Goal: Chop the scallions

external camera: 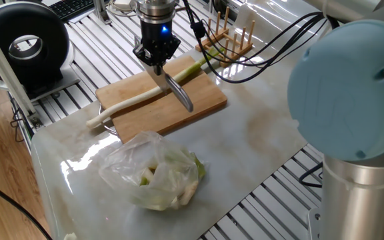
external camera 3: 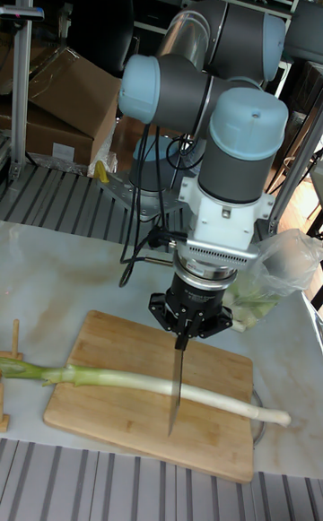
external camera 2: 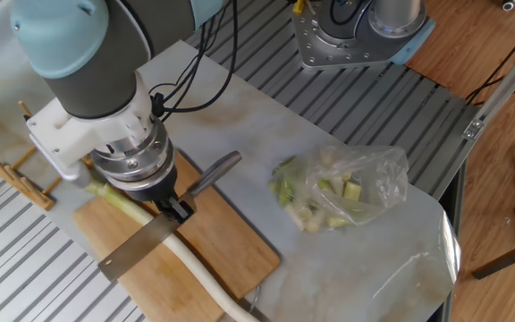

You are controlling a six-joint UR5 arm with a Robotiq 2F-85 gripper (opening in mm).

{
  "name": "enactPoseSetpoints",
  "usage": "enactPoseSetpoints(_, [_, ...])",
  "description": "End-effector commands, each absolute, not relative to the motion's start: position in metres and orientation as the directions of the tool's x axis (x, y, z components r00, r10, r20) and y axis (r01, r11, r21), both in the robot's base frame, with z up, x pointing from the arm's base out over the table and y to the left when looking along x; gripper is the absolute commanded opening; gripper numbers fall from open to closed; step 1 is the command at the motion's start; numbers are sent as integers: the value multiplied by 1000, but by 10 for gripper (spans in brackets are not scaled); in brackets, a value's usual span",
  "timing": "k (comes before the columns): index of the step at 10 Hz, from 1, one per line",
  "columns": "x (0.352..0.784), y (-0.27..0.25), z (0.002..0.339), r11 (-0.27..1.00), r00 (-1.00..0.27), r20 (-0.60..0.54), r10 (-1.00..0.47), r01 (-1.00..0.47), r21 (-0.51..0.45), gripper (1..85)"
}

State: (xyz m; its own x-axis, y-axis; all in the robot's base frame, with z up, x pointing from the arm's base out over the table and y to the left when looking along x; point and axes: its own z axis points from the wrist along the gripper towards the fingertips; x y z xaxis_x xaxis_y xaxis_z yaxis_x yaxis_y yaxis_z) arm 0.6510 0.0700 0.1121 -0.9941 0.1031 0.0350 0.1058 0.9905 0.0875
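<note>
Scallions: one long whole stalk, white shading to pale green, lying lengthwise across rectangular wooden cutting board, both ends overhanging board edges. Board sits on pale marble-look tabletop. Clear plastic bag of pale green vegetable pieces lies beside board, apart from it. Black two-finger gripper clamped on metal knife, blade edge-down across stalk's middle.

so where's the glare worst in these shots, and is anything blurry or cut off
One fixed view: bright window glare streaks the marble table and the plastic bag; the near arm joint looms large and soft. The other fixed view: even light, the scallion runs off the bottom edge. Tall fixed view: dim background, knife sharp.
</note>
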Motion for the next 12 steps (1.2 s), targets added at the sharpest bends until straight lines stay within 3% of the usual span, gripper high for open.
enactPoseSetpoints(1, [651,72,106,990,-994,42,103,107,95,13])
enactPoseSetpoints(3, [648,62,104,992,-993,38,116,117,49,13])
enactPoseSetpoints(12, [660,58,107,994,-995,22,99,100,51,13])
